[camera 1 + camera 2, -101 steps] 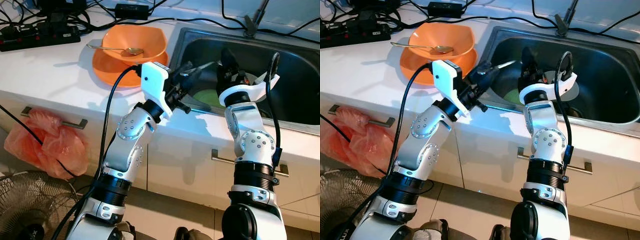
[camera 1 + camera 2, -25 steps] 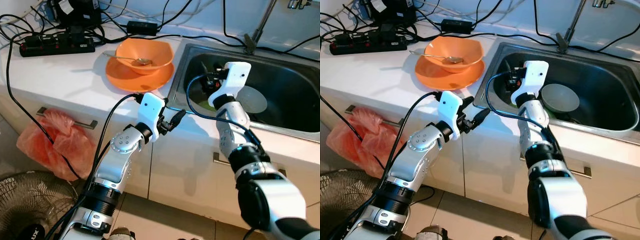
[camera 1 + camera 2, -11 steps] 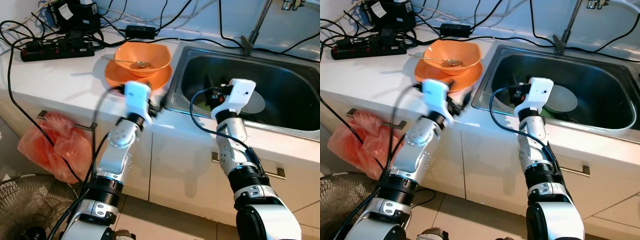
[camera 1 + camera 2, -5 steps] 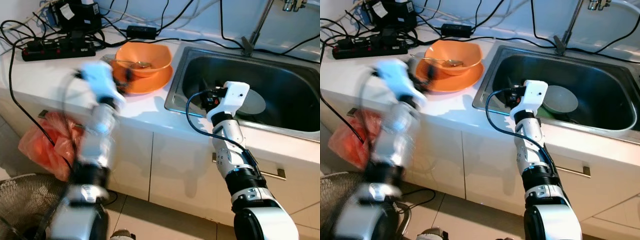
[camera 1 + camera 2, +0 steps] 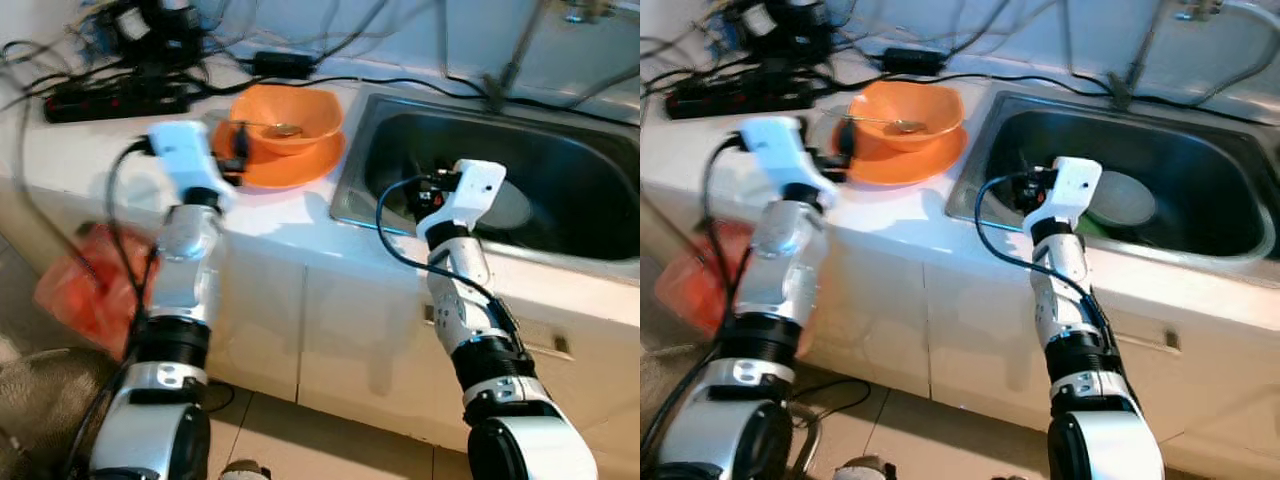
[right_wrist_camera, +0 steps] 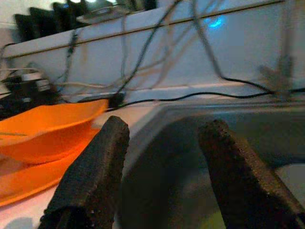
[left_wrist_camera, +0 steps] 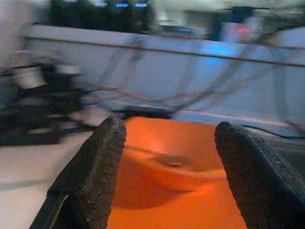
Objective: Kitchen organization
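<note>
White countertop (image 5: 90, 150) carries an orange bowl (image 5: 290, 115) on an orange plate (image 5: 300, 165), a spoon (image 5: 880, 122) lying across the bowl, handle leftward. Left gripper (image 7: 167, 162), fingers spread, faces the bowl; right gripper (image 6: 162, 176), also spread, hangs over the steel sink (image 5: 1200, 150), where a grey dish (image 5: 1122, 196) lies.

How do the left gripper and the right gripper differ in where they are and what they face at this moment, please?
The left gripper is raised over the white counter, while the right gripper sits at the sink front edge. The left gripper faces the orange bowl on its orange plate; the right gripper looks across the sink basin, with the bowl off to one side. Both are open and hold nothing.
</note>
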Robot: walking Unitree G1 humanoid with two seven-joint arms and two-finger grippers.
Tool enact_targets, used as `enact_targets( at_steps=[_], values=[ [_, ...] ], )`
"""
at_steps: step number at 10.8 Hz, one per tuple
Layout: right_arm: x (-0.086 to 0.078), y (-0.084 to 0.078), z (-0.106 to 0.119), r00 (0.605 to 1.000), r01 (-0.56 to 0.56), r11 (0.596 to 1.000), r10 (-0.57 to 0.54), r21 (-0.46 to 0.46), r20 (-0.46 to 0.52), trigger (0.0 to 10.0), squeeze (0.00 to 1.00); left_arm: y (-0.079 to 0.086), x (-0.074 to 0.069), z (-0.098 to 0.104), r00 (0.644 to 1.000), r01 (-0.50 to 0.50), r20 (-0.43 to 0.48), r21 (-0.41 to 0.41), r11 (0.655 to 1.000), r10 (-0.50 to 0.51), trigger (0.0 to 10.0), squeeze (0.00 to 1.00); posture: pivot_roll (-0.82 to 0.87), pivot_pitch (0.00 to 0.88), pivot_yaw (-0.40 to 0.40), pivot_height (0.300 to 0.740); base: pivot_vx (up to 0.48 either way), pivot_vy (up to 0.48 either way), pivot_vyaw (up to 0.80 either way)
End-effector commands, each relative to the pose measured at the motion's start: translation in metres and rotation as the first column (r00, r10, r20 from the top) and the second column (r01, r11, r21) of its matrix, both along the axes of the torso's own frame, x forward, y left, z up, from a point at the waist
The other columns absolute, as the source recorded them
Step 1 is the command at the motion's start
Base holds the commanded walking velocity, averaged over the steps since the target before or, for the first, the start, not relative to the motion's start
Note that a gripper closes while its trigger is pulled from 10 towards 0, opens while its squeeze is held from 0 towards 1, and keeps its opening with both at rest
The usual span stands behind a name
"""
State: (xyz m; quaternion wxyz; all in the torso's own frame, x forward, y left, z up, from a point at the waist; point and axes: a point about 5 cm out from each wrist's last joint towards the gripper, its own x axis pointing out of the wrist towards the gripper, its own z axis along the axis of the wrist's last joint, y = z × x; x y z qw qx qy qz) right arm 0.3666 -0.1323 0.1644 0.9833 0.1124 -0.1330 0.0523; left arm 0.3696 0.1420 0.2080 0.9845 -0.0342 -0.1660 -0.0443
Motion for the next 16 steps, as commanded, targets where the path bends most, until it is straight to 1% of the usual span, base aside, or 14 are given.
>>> enact_targets(
  at_steps=[1, 4, 8, 9, 10, 14, 16],
  values=[
    [0.0, -0.0057, 0.0054, 1.0, 0.016, 1.0, -0.016, 0.008, 0.025, 10.0, 0.0, -0.0109, -0.0022, -0.0002, 0.999, 0.043, 0.012, 0.027, 0.999, -0.043, 10.0, 0.0, 0.2, 0.031, -0.051, 0.74, 0.0, 0.0, -0.5],
    [-0.0012, -0.0023, 0.0048, 1.0, 0.011, 1.0, -0.011, 0.001, 0.026, 10.0, 0.0, -0.0164, -0.0039, 0.0005, 0.998, 0.059, 0.021, 0.039, 0.998, -0.06, 10.0, 0.0, 0.2, 0.034, -0.052, 0.74, 0.0, 0.0, 0.0],
    [-0.0003, -0.0003, 0.004, 1.0, -0.001, 1.0, 0.001, 0.01, 0.013, 10.0, 0.0, -0.0174, -0.0066, -0.0011, 0.998, 0.058, 0.019, 0.042, 0.997, -0.059, 10.0, 0.0, 0.21, 0.035, -0.056, 0.74, 0.0, 0.0, 0.0],
    [-0.0005, 0.0006, 0.0041, 1.0, -0.006, 1.0, 0.006, 0.012, 0.013, 10.0, 0.0, -0.0184, -0.0072, -0.0016, 0.998, 0.062, 0.016, 0.043, 0.997, -0.062, 10.0, 0.0, 0.21, 0.036, -0.057, 0.74, 0.0, 0.0, -0.54],
    [-0.0016, 0.0007, 0.0053, 0.999, -0.009, 1.0, 0.009, 0.002, 0.031, 10.0, 0.0, -0.0187, -0.0077, -0.0018, 0.998, 0.063, 0.015, 0.044, 0.997, -0.064, 10.0, 0.0, 0.21, 0.037, -0.058, 0.74, 0.0, 0.0, 0.0],
    [-0.0008, 0.0015, 0.0053, 1.0, -0.013, 1.0, 0.013, 0.008, 0.026, 10.0, 0.0, -0.0186, -0.0077, -0.001, 0.998, 0.063, 0.015, 0.043, 0.997, -0.064, 10.0, 0.0, 0.22, 0.036, -0.061, 0.74, 0.0, 0.0, 0.0],
    [-0.0003, 0.0025, 0.0056, 1.0, -0.02, 1.0, 0.019, 0.009, 0.024, 10.0, 0.0, -0.0185, -0.0074, 0.0002, 0.998, 0.062, 0.019, 0.042, 0.997, -0.063, 10.0, 0.0, 0.22, 0.035, -0.062, 0.74, 0.281, 0.0, 0.0]
  ],
)
